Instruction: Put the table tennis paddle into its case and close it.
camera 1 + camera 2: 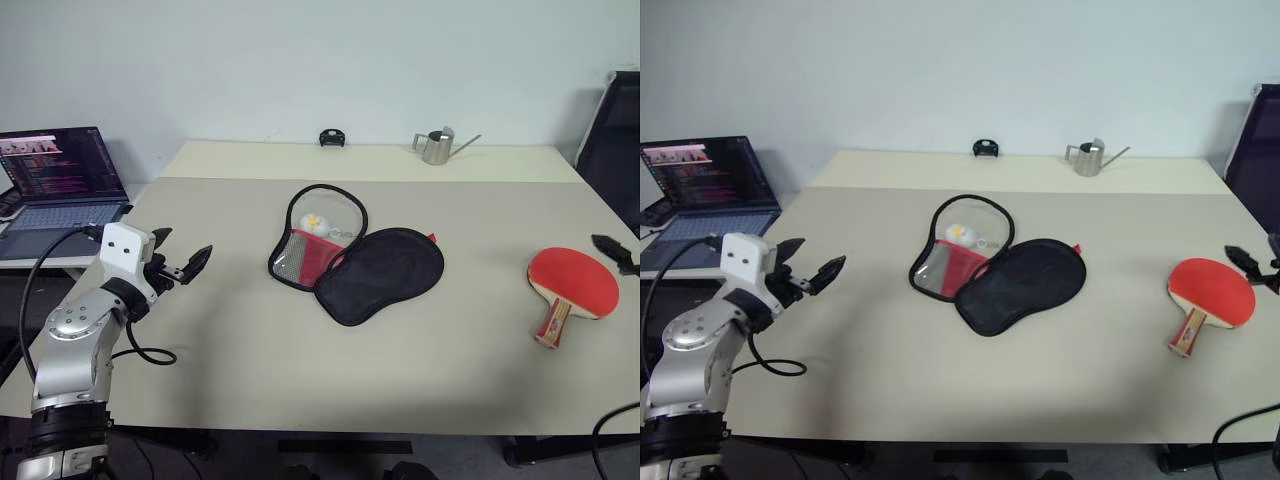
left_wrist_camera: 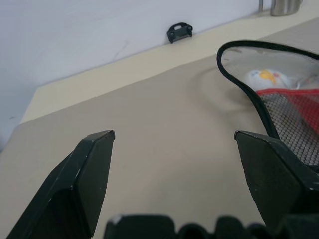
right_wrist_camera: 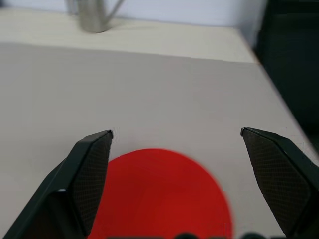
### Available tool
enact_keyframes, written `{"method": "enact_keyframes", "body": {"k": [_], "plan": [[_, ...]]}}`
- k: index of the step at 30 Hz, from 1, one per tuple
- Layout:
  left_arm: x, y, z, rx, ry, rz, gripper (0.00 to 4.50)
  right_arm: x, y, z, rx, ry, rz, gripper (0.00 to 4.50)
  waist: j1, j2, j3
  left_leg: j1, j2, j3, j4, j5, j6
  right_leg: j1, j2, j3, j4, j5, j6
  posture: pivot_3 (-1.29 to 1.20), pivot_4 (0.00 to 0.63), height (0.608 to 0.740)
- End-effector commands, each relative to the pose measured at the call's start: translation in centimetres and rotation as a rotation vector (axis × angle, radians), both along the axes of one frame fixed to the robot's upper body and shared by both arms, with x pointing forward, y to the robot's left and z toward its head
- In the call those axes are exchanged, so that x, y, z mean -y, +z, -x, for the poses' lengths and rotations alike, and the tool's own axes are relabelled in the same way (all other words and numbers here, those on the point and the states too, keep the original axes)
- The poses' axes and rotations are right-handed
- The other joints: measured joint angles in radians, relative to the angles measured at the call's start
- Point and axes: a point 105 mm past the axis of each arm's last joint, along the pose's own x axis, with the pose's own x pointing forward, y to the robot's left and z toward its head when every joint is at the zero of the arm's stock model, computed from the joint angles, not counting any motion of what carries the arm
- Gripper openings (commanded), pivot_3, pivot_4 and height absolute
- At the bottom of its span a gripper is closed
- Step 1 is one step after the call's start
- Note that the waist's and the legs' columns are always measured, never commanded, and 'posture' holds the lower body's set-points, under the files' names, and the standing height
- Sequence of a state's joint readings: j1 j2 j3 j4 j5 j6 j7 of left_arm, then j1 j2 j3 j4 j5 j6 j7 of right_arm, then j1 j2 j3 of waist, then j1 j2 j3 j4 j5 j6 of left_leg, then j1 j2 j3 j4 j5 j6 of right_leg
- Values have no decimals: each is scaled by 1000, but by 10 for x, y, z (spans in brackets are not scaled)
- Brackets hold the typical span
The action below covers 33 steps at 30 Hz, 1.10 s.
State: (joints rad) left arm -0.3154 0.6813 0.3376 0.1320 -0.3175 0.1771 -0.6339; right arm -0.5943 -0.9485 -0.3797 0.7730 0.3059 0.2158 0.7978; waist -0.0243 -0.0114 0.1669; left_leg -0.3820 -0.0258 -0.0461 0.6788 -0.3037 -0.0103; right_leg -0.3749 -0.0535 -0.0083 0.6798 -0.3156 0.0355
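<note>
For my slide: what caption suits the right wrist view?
Open right gripper hovering over the round red rubber-faced paddle on the beige table.

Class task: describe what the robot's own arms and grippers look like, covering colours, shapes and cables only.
The left arm is silver metal with a white boxy wrist block and a looping black cable. Each gripper, left and right, has two black wedge-shaped fingers with a fine textured pattern.

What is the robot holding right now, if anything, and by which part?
Nothing. The left gripper is open over bare table beside the case; the right gripper is open above the table tennis paddle, which lies flat on the table.
</note>
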Motion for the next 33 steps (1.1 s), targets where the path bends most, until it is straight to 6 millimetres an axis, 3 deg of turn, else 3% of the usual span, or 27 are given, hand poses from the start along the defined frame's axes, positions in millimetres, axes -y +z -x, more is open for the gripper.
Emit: {"method": "enact_keyframes", "body": {"k": [1, 5, 9, 17, 27, 33], "plan": [[20, 21, -3, 45, -107, -2, 4208, -38, 21, 3, 38, 161, -52, 4481, 2, 0, 0, 0, 0, -1, 0, 0, 0, 0, 0, 0, 0, 0, 0, 0, 150, 740], [43, 31, -6, 25, -250, 33, 4208, -97, 16, 7, -10, 340, -98, 4481, 4, 0, 0, 0, 0, -2, 1, 0, 0, 1, 0, -1, 1, 0, 0, 0, 150, 740], [54, 29, -6, -31, -350, 34, 4208, -142, 11, 13, -59, 459, -120, 4481, -1, 0, 0, 0, 0, -2, 1, 0, 0, 0, 0, -1, 1, 0, 0, 0, 150, 740], [77, 28, 5, -152, -576, 53, 4208, -201, -22, 31, -275, 544, -190, 4481, 0, 0, 0, 0, 0, -3, 1, 0, 0, 0, 0, -1, 0, 0, 0, 0, 150, 740], [88, 27, 11, -212, -684, 17, 4208, -241, -47, 15, -327, 503, -306, 4481, -4, 0, 0, 0, 0, -3, 0, 0, 1, -2, 1, -1, 1, 0, 0, 0, 150, 740], [90, 28, 13, -216, -696, 2, 4208, -248, -74, -4, -418, 389, -326, 4481, -5, 0, 0, -1, 0, -2, 0, 0, 0, -2, 1, -1, 1, 0, 0, 0, 150, 740]]}}
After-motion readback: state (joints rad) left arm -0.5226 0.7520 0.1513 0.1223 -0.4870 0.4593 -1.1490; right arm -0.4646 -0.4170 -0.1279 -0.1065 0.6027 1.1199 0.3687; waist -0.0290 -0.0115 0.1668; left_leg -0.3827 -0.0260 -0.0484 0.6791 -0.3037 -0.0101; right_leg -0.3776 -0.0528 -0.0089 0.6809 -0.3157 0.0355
